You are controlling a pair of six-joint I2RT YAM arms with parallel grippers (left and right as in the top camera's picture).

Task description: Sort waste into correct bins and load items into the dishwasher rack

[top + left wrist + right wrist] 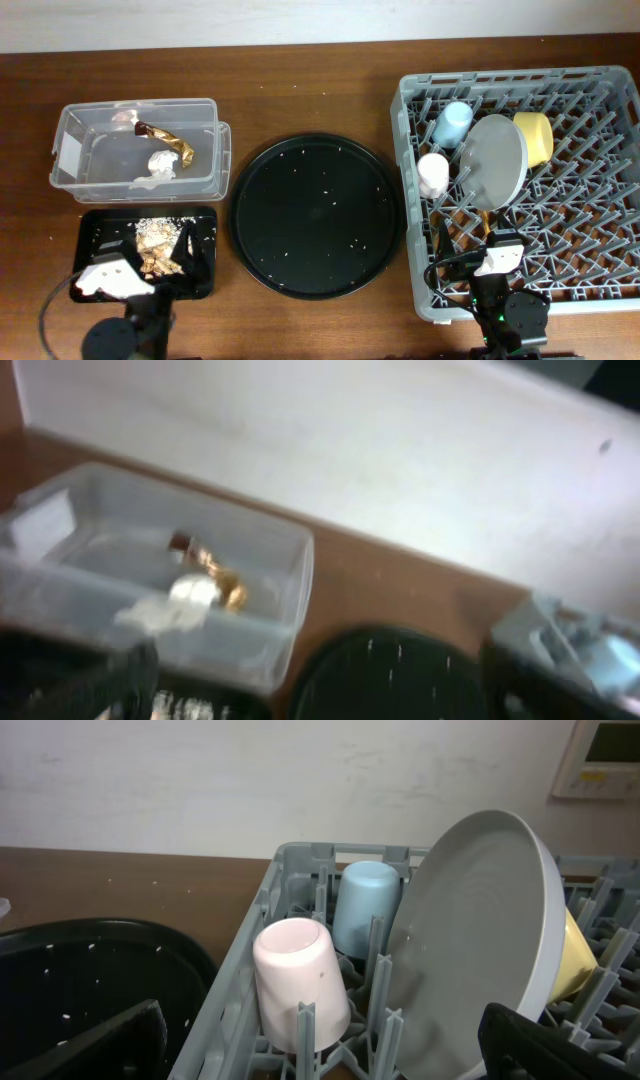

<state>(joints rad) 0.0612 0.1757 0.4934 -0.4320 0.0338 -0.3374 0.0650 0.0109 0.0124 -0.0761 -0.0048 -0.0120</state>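
The grey dishwasher rack [600,255] holds the light blue cup [452,124], the pink cup [433,173], the grey-blue plate [494,160] standing on edge and the yellow bowl [535,138]. A brown bit of the chopsticks [487,217] shows below the plate. The clear tub [75,175] holds the brown-gold wrapper [170,141] and the white tissue [160,163]. The flat black tray [200,262] holds the beige food scraps [155,233]. My left gripper [140,265] is open and empty over that tray. My right gripper [490,245] is open and empty over the rack's front, facing the pink cup [297,975].
A large round black tray [317,215] dotted with white crumbs lies between the bins and the rack. The left wrist view is blurred and shows the tub [290,575], the wrapper [215,570] and the round tray [400,680]. A wall runs behind the table.
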